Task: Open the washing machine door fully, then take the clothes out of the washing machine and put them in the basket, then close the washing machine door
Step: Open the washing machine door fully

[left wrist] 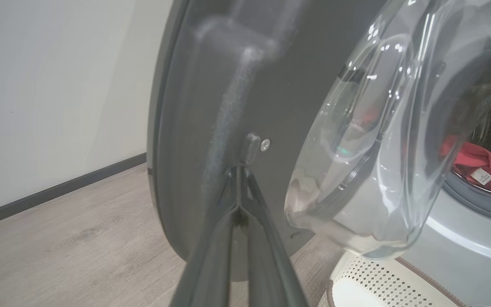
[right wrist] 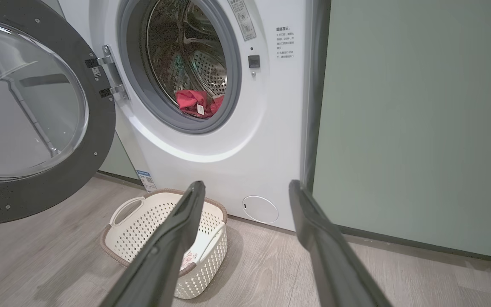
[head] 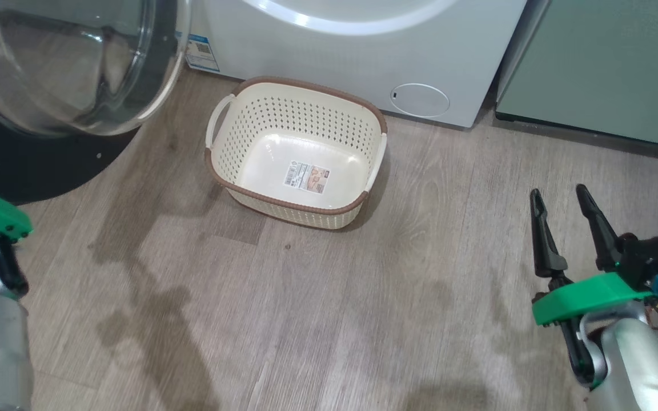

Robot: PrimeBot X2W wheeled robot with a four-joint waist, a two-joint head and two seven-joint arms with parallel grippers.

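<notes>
The large round washing machine door [right wrist: 28,106], glossy black rim around a clear bulging window, stands swung wide at the left of the big white front-loading washing machine [right wrist: 262,128]. The bright red clothes [right wrist: 194,102] lie in its steel drum [right wrist: 205,64]. The small cream perforated basket [head: 283,114] sits on the floor just before it. The left gripper [left wrist: 239,170] has its 2 fingers pressed together, close against the door's inner face. The right gripper [head: 557,191] hangs spread apart, holding nothing.

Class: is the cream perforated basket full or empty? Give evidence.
Empty: the cream-white perforated plastic basket shows a bare bottom with its label; the bright red clothes lie in the steel drum.
</notes>
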